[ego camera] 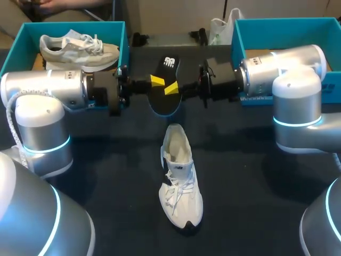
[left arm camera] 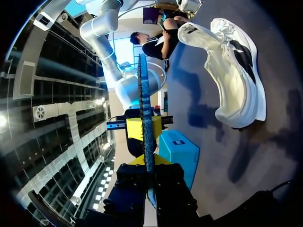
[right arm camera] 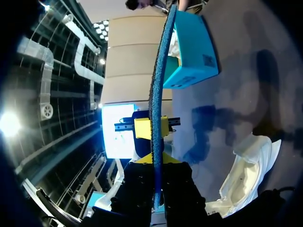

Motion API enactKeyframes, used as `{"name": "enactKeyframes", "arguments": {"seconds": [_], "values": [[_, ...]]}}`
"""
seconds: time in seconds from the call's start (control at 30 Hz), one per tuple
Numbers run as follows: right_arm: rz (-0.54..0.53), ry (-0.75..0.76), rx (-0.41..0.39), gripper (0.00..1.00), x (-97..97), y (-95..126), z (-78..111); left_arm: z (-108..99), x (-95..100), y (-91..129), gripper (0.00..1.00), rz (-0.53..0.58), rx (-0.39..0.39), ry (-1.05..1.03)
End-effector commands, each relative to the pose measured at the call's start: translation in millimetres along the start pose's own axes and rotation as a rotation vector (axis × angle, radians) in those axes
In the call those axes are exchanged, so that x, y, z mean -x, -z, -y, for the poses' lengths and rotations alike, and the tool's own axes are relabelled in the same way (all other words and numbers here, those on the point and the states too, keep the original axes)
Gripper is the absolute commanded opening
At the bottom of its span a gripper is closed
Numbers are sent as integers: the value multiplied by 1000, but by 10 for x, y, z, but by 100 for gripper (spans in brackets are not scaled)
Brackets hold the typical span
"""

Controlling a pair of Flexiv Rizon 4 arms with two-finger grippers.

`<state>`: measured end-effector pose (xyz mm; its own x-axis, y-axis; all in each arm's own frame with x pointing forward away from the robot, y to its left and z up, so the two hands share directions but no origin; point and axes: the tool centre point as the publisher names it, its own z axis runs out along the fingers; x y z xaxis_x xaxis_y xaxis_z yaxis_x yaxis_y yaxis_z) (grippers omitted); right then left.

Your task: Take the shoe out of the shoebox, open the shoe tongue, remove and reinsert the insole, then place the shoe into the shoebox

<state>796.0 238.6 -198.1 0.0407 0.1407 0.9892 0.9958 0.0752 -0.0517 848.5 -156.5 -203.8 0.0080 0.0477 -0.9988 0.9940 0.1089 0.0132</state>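
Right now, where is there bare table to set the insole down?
Bare table lies left of the shoe, up to the left arm, and right of it, up to the right arm. Crowded at the back: left tool and right tool both grip the insole between the left shoebox and right shoebox.

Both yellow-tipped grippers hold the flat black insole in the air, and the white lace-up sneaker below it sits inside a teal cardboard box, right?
No. The left gripper and right gripper hold the flat black insole, but the white lace-up sneaker stands on the dark table, as the head view shows.
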Motion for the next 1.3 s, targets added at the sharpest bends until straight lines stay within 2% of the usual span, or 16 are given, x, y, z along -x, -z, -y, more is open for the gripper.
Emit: {"name": "enactKeyframes", "arguments": {"seconds": [0.03, 0.07, 0.1, 0.13, 0.17, 0.37, 0.47, 0.87, 0.9, 0.97, 1.1, 1.13, 1.2, 1.3], "values": [[5, 10, 17, 0, -4, -14, 8, 2, -14, -11, 0, 4, -8, -2], [5, 17, 20, 0, -5, -10, 7, 6, -10, -7, 0, -2, -10, 7], [9, 30, 27, 0, -5, -3, 7, 12, 0, 1, 9, -3, -10, 11], [10, 41, 35, 0, -4, 8, 9, 20, 10, 14, 64, -7, -10, 18], [15, 55, 42, 0, 0, 23, 12, 26, 19, 30, 100, -15, -8, 22], [16, 138, 73, 0, 77, 149, -13, 74, 4, 217, 100, -116, 21, 94], [-4, 200, 85, 0, 92, 203, -50, 156, -20, 337, 100, -281, 41, 89], [-21, 203, 98, 0, 103, 231, -60, 156, -20, 337, 100, -281, 41, 89], [-21, 203, 98, 0, 103, 231, -60, 162, -56, 297, 100, -298, 87, 127], [-9, 214, 104, 0, 120, 233, -125, 177, -93, 298, 100, -336, 124, 228], [-34, 262, 139, 0, 199, 317, -134, 204, -97, 435, 100, -419, 166, 430], [-45, 271, 143, 0, 205, 329, -137, 193, -105, 475, 100, -471, 181, 538], [-32, 299, 166, 0, 216, 357, -159, 153, -176, 533, 100, -634, 276, 720], [-21, 319, 190, 0, 229, 374, -175, 153, -176, 533, 100, -634, 276, 720]]}}
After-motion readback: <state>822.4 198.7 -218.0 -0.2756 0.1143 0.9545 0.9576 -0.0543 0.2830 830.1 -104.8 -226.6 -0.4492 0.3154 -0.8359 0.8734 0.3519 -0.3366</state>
